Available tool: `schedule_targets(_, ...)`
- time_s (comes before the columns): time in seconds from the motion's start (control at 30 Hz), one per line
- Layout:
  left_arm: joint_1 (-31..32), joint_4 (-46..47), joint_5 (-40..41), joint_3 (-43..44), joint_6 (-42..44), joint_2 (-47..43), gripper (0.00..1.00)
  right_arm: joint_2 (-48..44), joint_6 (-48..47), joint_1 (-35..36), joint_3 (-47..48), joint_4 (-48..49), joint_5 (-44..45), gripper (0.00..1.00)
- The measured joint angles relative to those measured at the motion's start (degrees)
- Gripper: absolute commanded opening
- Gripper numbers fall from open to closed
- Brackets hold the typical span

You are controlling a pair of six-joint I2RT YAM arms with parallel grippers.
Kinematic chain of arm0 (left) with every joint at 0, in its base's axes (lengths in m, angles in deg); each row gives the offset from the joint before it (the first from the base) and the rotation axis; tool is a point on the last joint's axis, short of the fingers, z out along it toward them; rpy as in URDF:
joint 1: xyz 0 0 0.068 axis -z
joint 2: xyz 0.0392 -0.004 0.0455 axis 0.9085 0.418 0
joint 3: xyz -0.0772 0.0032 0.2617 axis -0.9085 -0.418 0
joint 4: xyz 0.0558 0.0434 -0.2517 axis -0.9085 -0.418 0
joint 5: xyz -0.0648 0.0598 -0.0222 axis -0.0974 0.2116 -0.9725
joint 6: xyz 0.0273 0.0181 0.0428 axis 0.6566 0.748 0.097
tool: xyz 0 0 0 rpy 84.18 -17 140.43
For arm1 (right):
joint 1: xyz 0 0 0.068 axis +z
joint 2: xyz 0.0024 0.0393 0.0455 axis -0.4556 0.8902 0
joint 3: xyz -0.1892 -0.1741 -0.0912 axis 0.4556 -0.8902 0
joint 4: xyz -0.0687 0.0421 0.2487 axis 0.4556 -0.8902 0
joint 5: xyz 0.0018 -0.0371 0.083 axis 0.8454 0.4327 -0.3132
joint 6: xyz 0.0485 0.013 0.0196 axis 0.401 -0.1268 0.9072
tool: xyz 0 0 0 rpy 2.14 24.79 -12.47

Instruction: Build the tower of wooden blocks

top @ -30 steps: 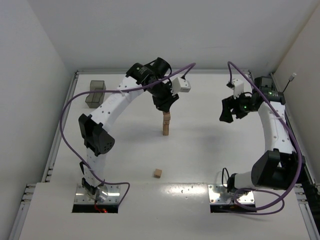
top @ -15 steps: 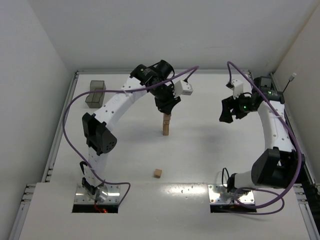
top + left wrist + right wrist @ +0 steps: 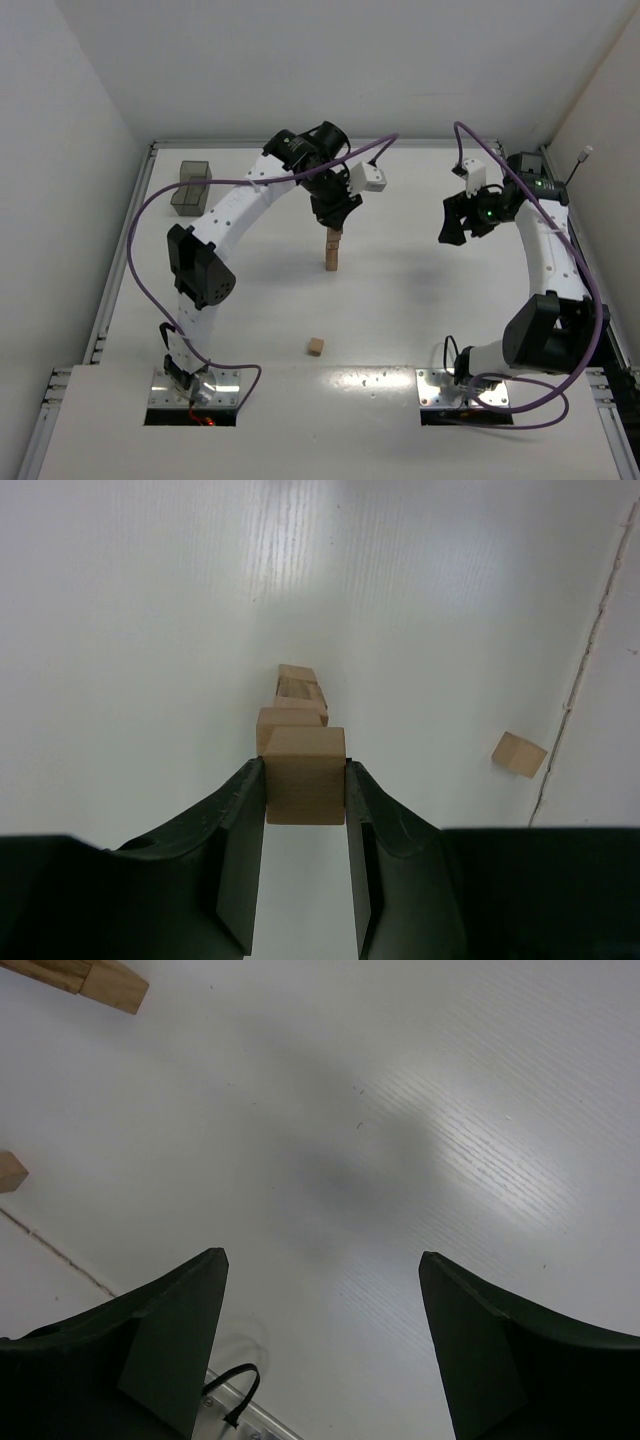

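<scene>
**Cube held over a crooked column: the release is the risk**

The tower (image 3: 332, 250), a slim one-block-wide column of light tan wooden cubes, stands near the middle of the white table (image 3: 420, 320). From above, the left gripper (image 3: 334, 214) sits right over its top. The left wrist view shows that gripper (image 3: 305, 776) clenched on one plain tan wooden cube (image 3: 305, 770), with a black finger pressed to each side face. The column (image 3: 296, 695) lies directly beneath the cube. Its cubes look slightly twisted against one another rather than squared up. Whether the held cube already touches the top one cannot be told.

My judgement is that the danger lies in the placing.

- **Off-centre placement:** if the cube comes down off-centre or turned, it would overhang and could tip off once freed.
- **Pressing down:** this could shove the uneven stack sideways, and so narrow a column has little to resist it.
- **Uneven opening:** one finger could drag the cube along as the gripper opens.
- **Slanted lift:** a finger could clip the top on the way up.

Any of these could bring down the whole column.

One more loose tan wooden cube (image 3: 316, 346) lies near the front edge, well apart from the tower. The right gripper (image 3: 455, 228) hangs off to the right with its jaws spread wide and nothing between them, so it poses no threat where it is. A grey translucent plastic tray (image 3: 190, 186) sits at the far left, well clear.
</scene>
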Motion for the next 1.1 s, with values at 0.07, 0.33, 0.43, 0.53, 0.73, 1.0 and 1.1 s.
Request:
schedule_targets(0.07, 0.00, 0.00, 0.02, 0.00, 0.09, 0.11, 0.02, 0.09, 0.00, 0.00, 0.02, 0.00, 0.00, 0.74)
schedule_targets(0.33, 0.00, 0.00, 0.02, 0.00, 0.13, 0.11, 0.03, 0.63, -0.22, 0.00, 0.09, 0.00, 0.00, 0.74)
schedule_targets(0.43, 0.00, 0.00, 0.07, 0.00, 0.13, 0.11, 0.03, 0.63, -0.22, 0.00, 0.09, 0.00, 0.00, 0.74)
schedule_targets(0.53, 0.00, 0.00, 0.09, 0.00, 0.13, 0.11, 0.03, 0.63, -0.22, 0.00, 0.09, 0.00, 0.00, 0.74)
schedule_targets(0.73, -0.17, 0.00, 0.09, 0.00, 0.13, 0.66, 0.03, 0.63, -0.22, 0.00, 0.09, 0.00, 0.00, 0.74)
schedule_targets(1.0, -0.68, 0.09, 0.04, 0.00, 0.13, 0.94, 0.03, 0.90, -0.22, 0.00, 0.09, 0.00, 0.00, 0.74)
schedule_targets(1.1, -0.83, 0.09, 0.04, 0.00, 0.15, 0.94, 0.03, 1.01, -0.22, 0.00, 0.09, 0.00, 0.00, 0.74)
